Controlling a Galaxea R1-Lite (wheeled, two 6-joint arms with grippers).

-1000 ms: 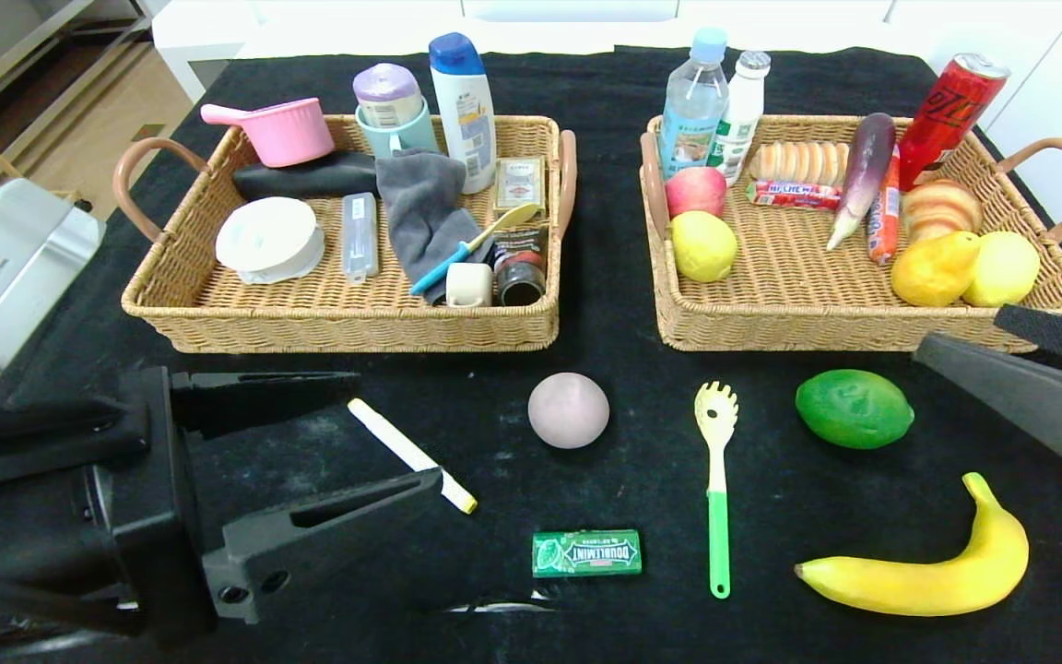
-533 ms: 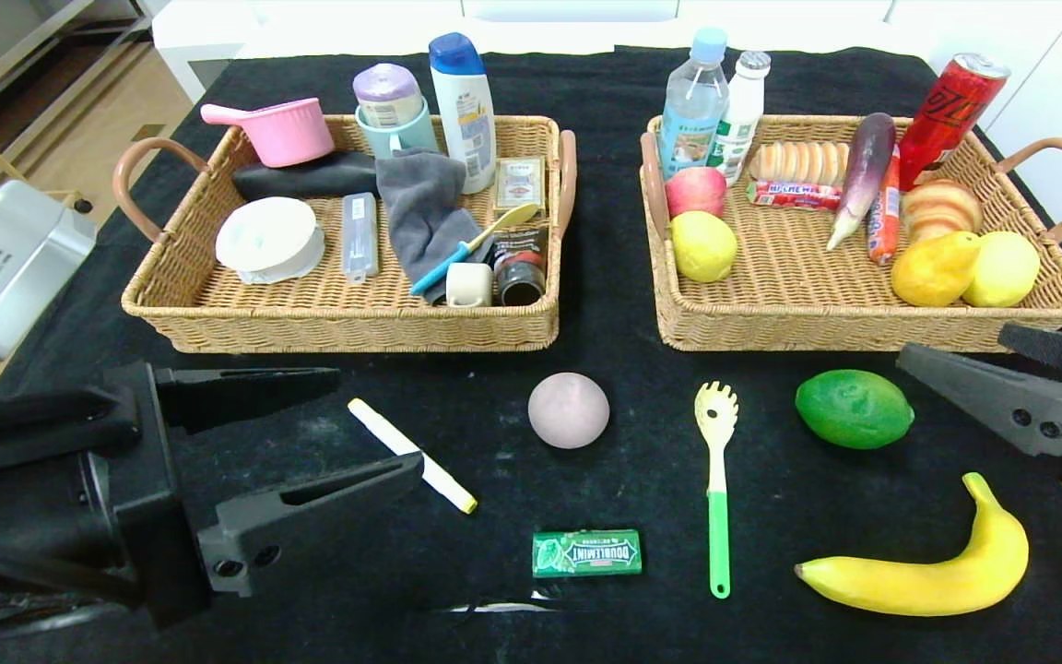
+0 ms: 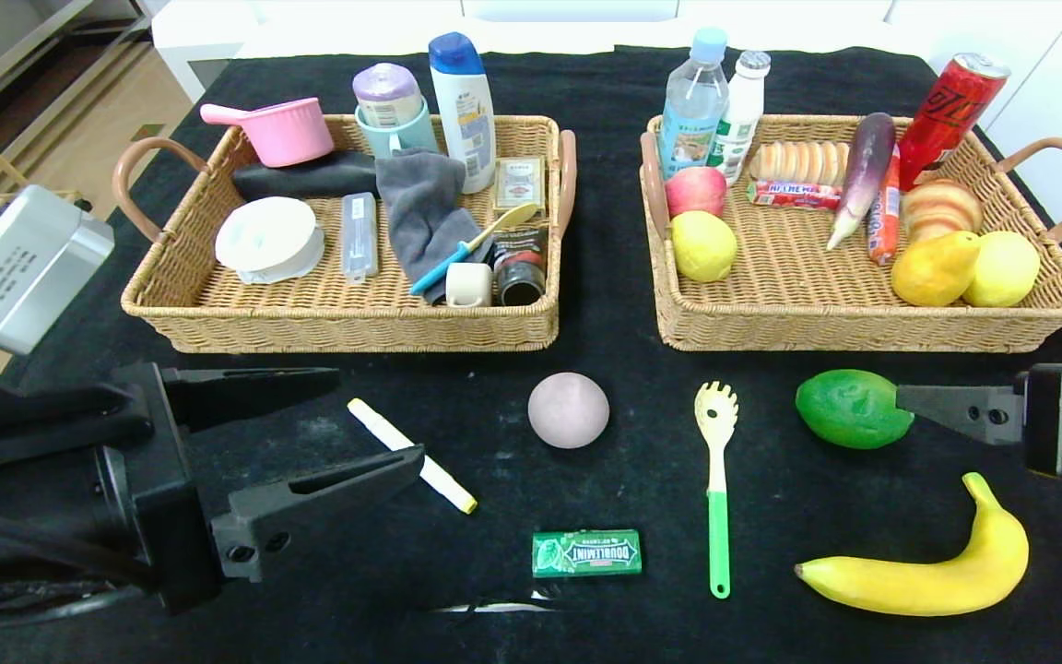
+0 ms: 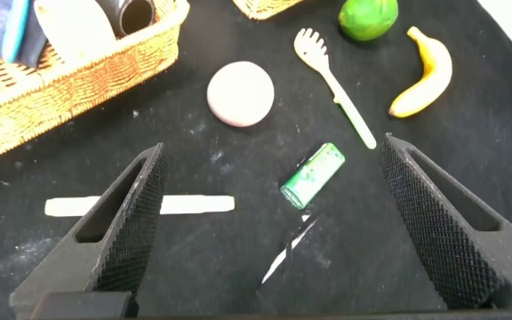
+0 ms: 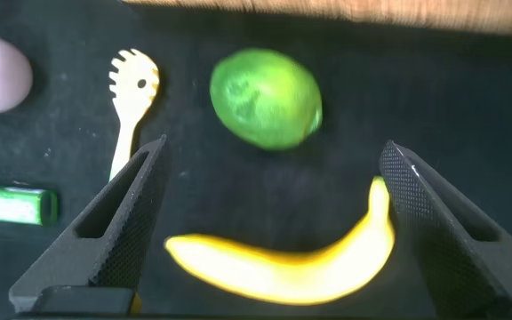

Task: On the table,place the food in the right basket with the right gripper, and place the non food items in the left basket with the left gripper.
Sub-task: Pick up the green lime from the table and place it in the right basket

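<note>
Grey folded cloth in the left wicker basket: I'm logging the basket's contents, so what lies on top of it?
On the grey folded cloth lies a blue-handled brush, its yellow head toward the basket's right wall. A small white cup covers the cloth's front edge. What is beneath the cloth is hidden.

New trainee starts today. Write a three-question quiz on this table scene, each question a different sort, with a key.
1. True or false: the lime already lies inside the right basket.
2. Multiple choice: what lies nearest the left gripper? A) banana B) white stick C) pack of gum
3. Fill in: between the ball and the lime lies a pasta ____.

Key:
1. False. It is on the table, by the open right gripper.
2. B.
3. Spoon.
</note>
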